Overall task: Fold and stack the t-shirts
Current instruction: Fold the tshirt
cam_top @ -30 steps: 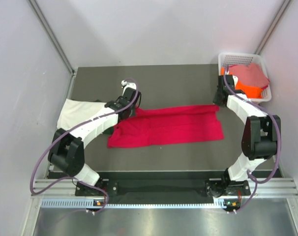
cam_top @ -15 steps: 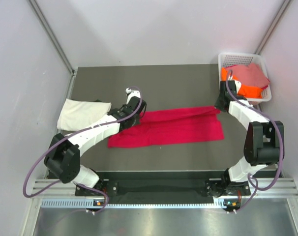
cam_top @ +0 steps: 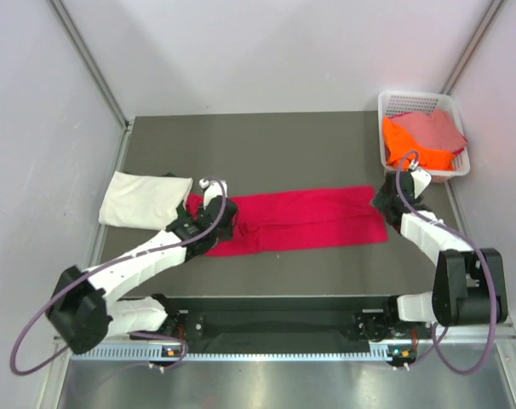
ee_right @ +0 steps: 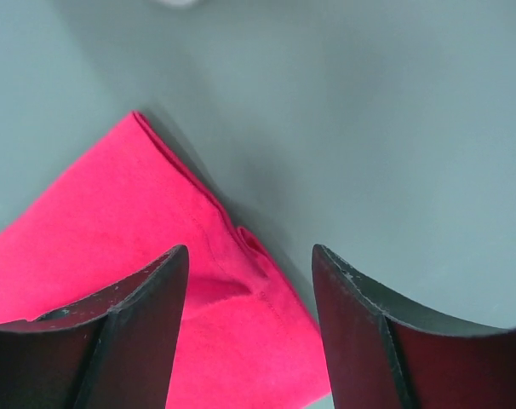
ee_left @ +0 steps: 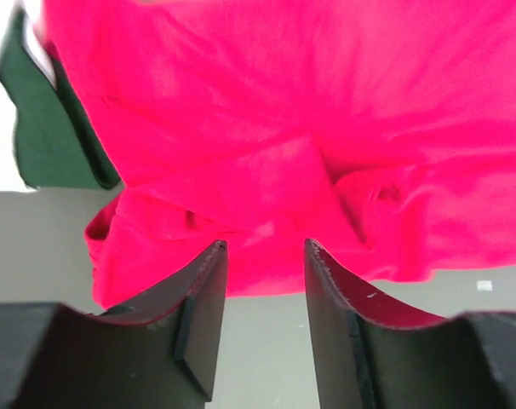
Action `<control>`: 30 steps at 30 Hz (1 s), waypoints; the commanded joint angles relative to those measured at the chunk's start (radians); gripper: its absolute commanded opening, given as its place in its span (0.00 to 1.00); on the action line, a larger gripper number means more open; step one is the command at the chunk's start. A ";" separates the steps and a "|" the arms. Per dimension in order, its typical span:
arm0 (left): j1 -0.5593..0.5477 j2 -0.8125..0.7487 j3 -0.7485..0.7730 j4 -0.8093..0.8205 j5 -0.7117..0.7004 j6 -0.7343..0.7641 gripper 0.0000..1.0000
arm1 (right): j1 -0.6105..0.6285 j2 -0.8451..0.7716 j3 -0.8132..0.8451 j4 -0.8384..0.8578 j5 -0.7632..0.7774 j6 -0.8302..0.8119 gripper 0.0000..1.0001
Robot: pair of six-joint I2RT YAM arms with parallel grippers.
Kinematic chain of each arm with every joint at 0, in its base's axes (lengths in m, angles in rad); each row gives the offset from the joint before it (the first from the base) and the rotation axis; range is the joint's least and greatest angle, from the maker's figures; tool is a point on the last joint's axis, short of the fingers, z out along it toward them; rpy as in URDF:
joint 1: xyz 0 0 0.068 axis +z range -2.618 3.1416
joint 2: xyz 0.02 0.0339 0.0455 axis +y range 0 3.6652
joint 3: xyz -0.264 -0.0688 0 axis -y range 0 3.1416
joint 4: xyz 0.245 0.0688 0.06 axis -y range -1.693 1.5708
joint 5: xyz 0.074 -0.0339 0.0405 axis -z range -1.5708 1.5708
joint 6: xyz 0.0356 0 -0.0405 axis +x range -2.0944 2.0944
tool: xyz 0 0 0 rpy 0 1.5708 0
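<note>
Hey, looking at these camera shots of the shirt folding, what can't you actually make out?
Top view: the left arm covers the left end of the red t-shirt, so its fold there is hidden.
Top view: the orange tee lies partly under the pink tee; anything beneath them in the basket is hidden.
Wrist views: whether the left end effector or right end effector touches cloth is unclear.

Crimson tee (cam_top: 301, 219) plain, cream-white tee (cam_top: 143, 198) plain. Orange tee (cam_top: 407, 146) and dusty-pink tee (cam_top: 432, 128), both plain. Basket (cam_top: 409, 103) white lattice, bench (cam_top: 283, 149) dark grey.

A lab robot cell: plain grey walls (cam_top: 283, 51), aluminium rail (cam_top: 283, 351), dark table (cam_top: 283, 141).
</note>
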 commanded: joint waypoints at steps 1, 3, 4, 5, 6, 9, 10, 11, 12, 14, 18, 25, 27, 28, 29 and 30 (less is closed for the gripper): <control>-0.007 -0.111 0.004 0.049 -0.014 -0.025 0.47 | 0.018 -0.085 -0.015 0.136 0.057 0.003 0.60; -0.005 -0.126 0.016 0.040 -0.034 -0.036 0.49 | 0.061 -0.086 -0.006 0.131 0.054 -0.017 0.59; -0.002 -0.129 0.027 0.044 -0.034 -0.033 0.52 | 0.080 -0.083 0.008 0.126 0.054 -0.037 0.59; 0.002 -0.130 0.036 0.041 -0.037 -0.030 0.53 | 0.097 -0.080 0.017 0.125 0.051 -0.045 0.58; 0.015 -0.120 0.048 0.037 -0.035 -0.027 0.54 | 0.119 -0.071 0.032 0.123 0.017 -0.056 0.57; 0.076 -0.059 0.102 0.031 0.029 -0.001 0.56 | 0.130 -0.023 0.070 0.097 -0.059 -0.060 0.53; 0.096 -0.039 0.119 0.025 0.049 0.005 0.56 | 0.130 -0.001 0.075 0.088 -0.069 -0.056 0.51; 0.114 -0.019 0.145 0.023 0.064 0.014 0.56 | 0.129 0.010 0.080 0.083 -0.079 -0.051 0.45; 0.149 0.011 0.154 0.025 0.083 0.018 0.56 | 0.130 0.018 0.083 0.085 -0.089 -0.051 0.42; 0.183 0.036 0.162 0.046 0.139 0.024 0.55 | 0.129 0.044 0.083 0.080 -0.096 -0.050 0.35; 0.280 0.097 0.150 0.087 0.244 0.013 0.53 | 0.118 0.099 0.084 0.054 -0.106 -0.025 0.28; 0.361 0.145 0.090 0.155 0.293 -0.022 0.53 | 0.014 0.159 0.052 0.051 -0.139 0.051 0.17; 0.400 0.170 0.079 0.156 0.302 -0.045 0.53 | -0.003 0.147 0.045 0.036 -0.116 0.065 0.17; 0.412 0.183 0.081 0.147 0.305 -0.050 0.53 | -0.003 0.138 0.044 0.033 -0.104 0.067 0.17; 0.429 0.212 0.085 0.138 0.299 -0.059 0.53 | -0.003 0.129 0.043 0.030 -0.095 0.067 0.18; 0.432 0.223 0.093 0.124 0.299 -0.062 0.53 | -0.003 0.103 0.038 0.028 -0.075 0.061 0.18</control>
